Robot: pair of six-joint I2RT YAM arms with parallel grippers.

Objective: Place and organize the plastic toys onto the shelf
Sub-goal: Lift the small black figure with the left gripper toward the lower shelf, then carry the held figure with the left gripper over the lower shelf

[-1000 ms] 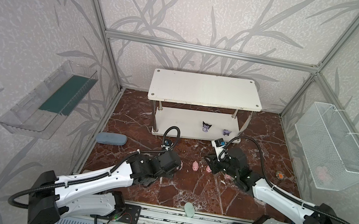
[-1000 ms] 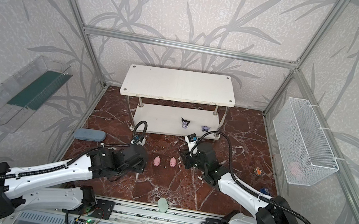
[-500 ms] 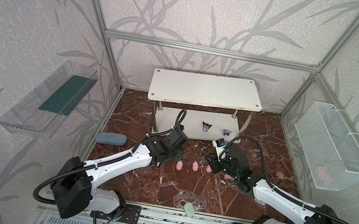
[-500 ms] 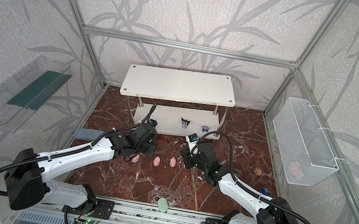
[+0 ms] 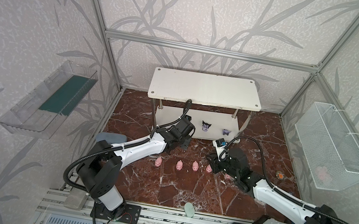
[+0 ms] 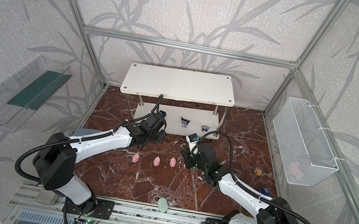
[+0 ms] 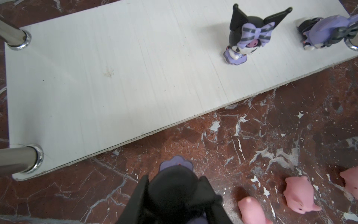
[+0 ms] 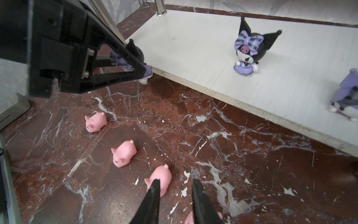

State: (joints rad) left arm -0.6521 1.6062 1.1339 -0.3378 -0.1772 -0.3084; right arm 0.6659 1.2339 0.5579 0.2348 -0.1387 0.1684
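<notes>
holding a dark figurine (image 7: 175, 164) in the left pincer (image 7: 174, 181), mid-frame in both top views, just below the shelf (image 5: 216, 122) and its lower board. right pincer (image 8: 175, 183) narrow, empty, by a pig (image 8: 162, 173) on the table (image 5: 160, 184).

The shelf (image 7: 116, 77) is seen as matt white board, faintly grained like painted wood, on polished chrome posts (image 7: 11, 36). The pink pigs (image 8: 124, 153) are finished matt and smooth, the dark figurines (image 7: 246, 36) in glossy plastic.
</notes>
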